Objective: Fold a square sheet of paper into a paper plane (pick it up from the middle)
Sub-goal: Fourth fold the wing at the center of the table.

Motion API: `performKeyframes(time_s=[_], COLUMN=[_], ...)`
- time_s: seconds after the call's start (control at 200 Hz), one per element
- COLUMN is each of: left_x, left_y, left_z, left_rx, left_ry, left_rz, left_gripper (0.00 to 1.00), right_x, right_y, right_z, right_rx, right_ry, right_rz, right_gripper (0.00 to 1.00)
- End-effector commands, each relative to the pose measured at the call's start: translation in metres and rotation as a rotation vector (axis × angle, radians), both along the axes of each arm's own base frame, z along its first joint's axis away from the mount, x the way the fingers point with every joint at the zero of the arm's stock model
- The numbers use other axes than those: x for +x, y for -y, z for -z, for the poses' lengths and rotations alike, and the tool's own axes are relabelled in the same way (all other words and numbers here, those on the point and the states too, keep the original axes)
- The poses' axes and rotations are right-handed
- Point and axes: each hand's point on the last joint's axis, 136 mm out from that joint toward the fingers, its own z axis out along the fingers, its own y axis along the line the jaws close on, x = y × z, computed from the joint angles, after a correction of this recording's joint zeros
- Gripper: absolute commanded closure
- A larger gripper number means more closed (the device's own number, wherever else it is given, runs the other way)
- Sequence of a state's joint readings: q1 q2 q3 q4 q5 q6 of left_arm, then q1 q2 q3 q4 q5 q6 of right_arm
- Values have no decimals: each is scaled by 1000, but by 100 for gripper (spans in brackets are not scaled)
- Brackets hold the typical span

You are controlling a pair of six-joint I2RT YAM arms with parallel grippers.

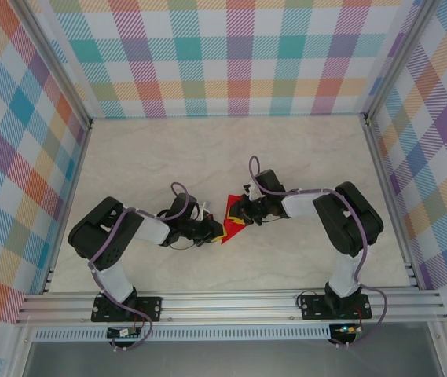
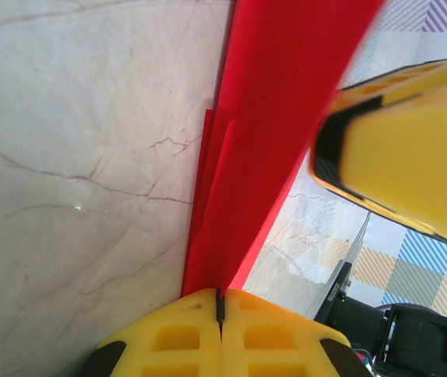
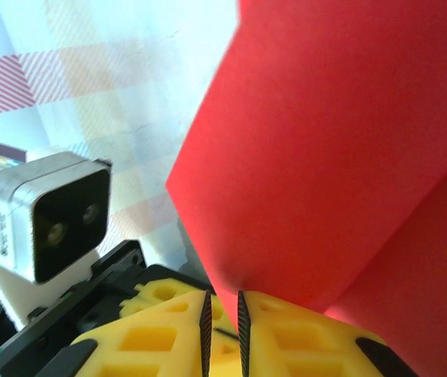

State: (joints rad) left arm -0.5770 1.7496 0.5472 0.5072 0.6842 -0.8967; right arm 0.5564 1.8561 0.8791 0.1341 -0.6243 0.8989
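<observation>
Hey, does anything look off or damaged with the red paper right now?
Nothing stands out. The folded red paper is held by the left tool, with the right tool part open at the paper; its edges look straight, and no tears are visible.

The top view looks steeply down from above and behind the arm bases, far enough back to take in the whole table [image 1: 302, 157] and its checked walls [image 1: 231, 55]. Each wrist view sits just behind its own claw, left claw [image 2: 219, 302] and right claw [image 3: 223, 308] at the bottom edge, very close to the folded red paper [image 1: 232, 221]. All three share that paper at mid-table; the right wrist view faces the left wrist's camera [image 3: 50, 228].
</observation>
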Motion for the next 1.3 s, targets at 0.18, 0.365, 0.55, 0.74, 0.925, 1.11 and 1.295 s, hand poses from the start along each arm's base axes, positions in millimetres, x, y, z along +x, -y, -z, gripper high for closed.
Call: performKeyframes(time_s=[0.18,0.365,0.55,0.74,0.925,1.11,1.295], left_x=[12,24,35,30,28,29,28], left_y=[-10,-4,-2,-7,-9,-7,-4], left_z=[9,-11,-13,5,16,18,17], left_rx=[109,108,130,170,195,192,186], left_ry=[53,127,140,94,63,55,61], left_rz=[-7,14,0,-2,1,8,28], left_gripper=[90,81,81,89,96,98,99], right_x=[9,7,5,4,6,7,6], right_y=[-1,1,3,4,8,25,25], right_z=[9,6,7,8,-1,-6,-6], right_rx=[-37,-36,-41,-44,-52,-137,-125], right_ry=[-1,4,2,2,23,60,54], right_rz=[26,26,27,31,44,89,102], right_gripper=[82,81,81,81,80,80,80])
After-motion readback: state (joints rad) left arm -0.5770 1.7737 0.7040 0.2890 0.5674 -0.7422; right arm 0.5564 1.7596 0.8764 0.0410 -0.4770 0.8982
